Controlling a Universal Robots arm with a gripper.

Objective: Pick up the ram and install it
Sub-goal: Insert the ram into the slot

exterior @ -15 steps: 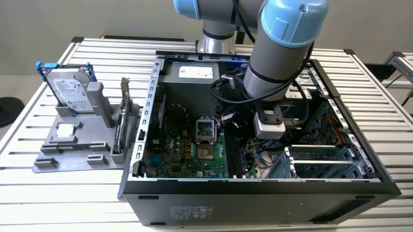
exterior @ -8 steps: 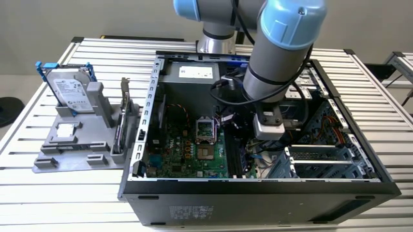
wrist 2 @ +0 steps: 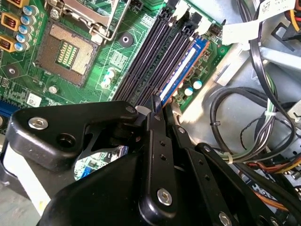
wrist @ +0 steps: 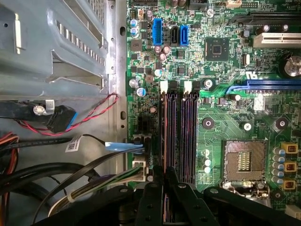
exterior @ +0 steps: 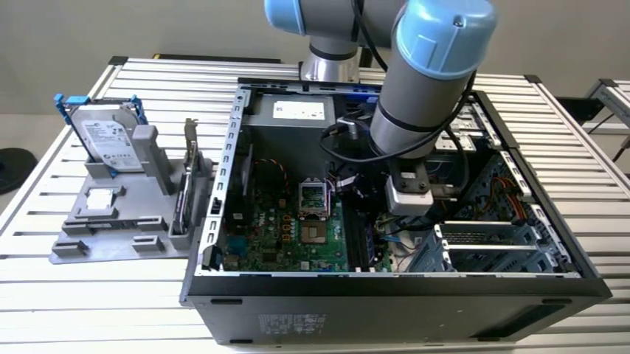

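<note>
The arm is reaching down inside the open computer case (exterior: 394,284), which is lying on the desk (exterior: 79,295). The gripper (wrist 2: 157,106) is hovering just above the memory slots (wrist: 178,136) of the green motherboard (wrist: 225,136). The fingers (wrist 2: 155,141) are looking pressed together, and they are probably pinching the ram (wrist 2: 181,73), the thin stick with the blue edge, which is standing in the slot nearest the cables. I cannot tell if it is fully seated. It is being held upright so that it is lining up with the slot. Free room is small here: the cable bundle (wrist 2: 244,132) is lying just beside, and the processor socket (wrist 2: 66,52) is on the other side.
</note>
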